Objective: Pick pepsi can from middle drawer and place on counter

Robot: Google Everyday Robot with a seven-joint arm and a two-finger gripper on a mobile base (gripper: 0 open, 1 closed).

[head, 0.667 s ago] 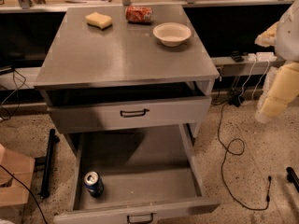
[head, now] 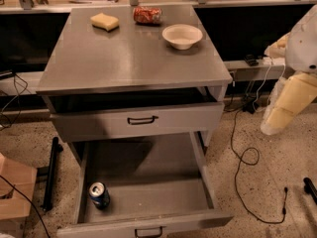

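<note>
Plainly, the pepsi can (head: 99,195) stands upright in the front-left corner of the open middle drawer (head: 158,192), reachable from above. My gripper (head: 276,117) hangs well off right; it's open.

Arm (head: 292,100) cut by right edge (gripper still in view)

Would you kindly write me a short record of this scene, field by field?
pepsi can: upright, front-left corner of the middle drawer, untouched
middle drawer: pulled open
counter: holds yellow sponge, red can on its side, white bowl
pincer: right of the cabinet, above the floor, well away from the pepsi can
task status: pick not yet begun
</note>
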